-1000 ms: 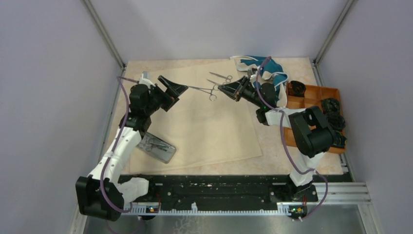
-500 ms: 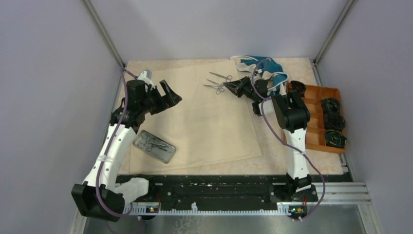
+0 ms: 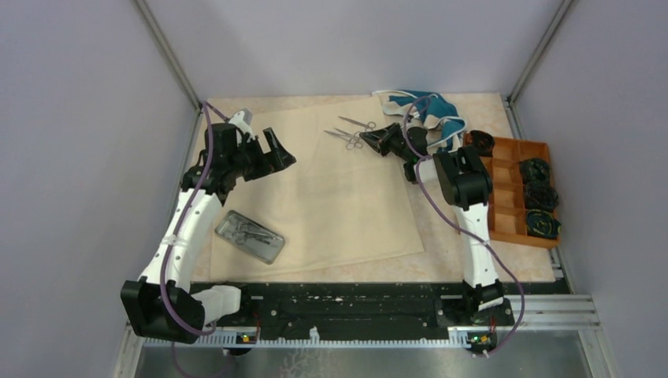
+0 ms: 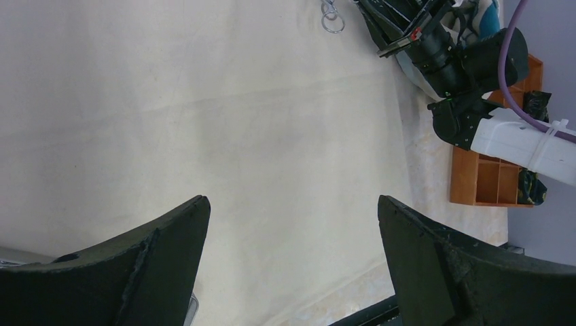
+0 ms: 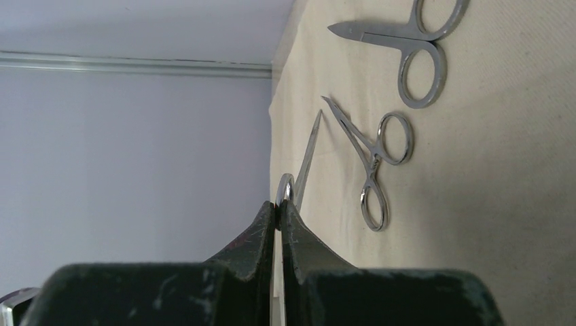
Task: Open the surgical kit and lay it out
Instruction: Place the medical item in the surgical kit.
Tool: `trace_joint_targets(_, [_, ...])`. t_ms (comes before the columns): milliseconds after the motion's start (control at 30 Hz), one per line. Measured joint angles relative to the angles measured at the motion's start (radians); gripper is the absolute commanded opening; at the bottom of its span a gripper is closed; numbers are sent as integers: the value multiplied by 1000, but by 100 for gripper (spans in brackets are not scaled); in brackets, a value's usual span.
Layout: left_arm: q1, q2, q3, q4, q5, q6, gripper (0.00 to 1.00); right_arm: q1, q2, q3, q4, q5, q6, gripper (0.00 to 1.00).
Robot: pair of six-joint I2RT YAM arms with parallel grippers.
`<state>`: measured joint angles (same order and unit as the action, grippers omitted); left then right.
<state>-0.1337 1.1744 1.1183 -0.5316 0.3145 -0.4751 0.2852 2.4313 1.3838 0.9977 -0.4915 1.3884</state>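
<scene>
Bench (image 3: 528,264) is carrying the beige cloth wrap (image 3: 339,205), which is lying opened and flat across its middle.

Right arm is reaching over the far right corner of the wrap. A second ago it was holding out over the middle of the cloth, facing the left arm. It is now low by the far edge and is still moving.

Left arm is keeping almost still. The left tool (image 3: 277,151) is hanging with its jaws wide apart and carrying nothing, only bare cloth showing between them in the wrist view.

Steel tray (image 3: 279,242) is resting at the near left edge of the wrap, where it was. A few thin instruments (image 3: 248,232) are lying inside it.

Right tool (image 3: 370,141) is staying pinched together on the ring handle of the long forceps (image 5: 307,153), shaft pointing away from the jaws. Whether the tip is touching the cloth I cannot tell.

Scissors (image 5: 390,35) and a shorter forceps (image 5: 353,136) are lying flat on the wrap just beside the held piece, forming the start of a row.

Reading: the carry is looking almost finished and the forceps is arriving at its slot as third in the row. Release is likely next. The tray contents are waiting to be laid out.
</scene>
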Motion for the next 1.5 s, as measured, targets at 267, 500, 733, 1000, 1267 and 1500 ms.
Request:
trace_joint_targets(267, [28,13,0,0,34,9,99,5,-1,-40,-58,-16,2,0])
trace_joint_targets(500, [38,13,0,2,48,10,99,7,-14,-74,-87,-36,0,0])
trace_joint_targets(733, [49,13,0,8,61,10,99,7,-14,-55,-129,-76,-25,0])
trace_joint_targets(1000, [59,13,0,8,64,10,99,8,-38,-14,-291,-104,-142,15])
trace_joint_targets(1267, [66,13,0,8,73,6,99,13,-72,87,-572,-69,-285,34])
trace_joint_targets(1500, [79,13,0,8,82,2,99,22,-109,175,-813,8,-380,47])
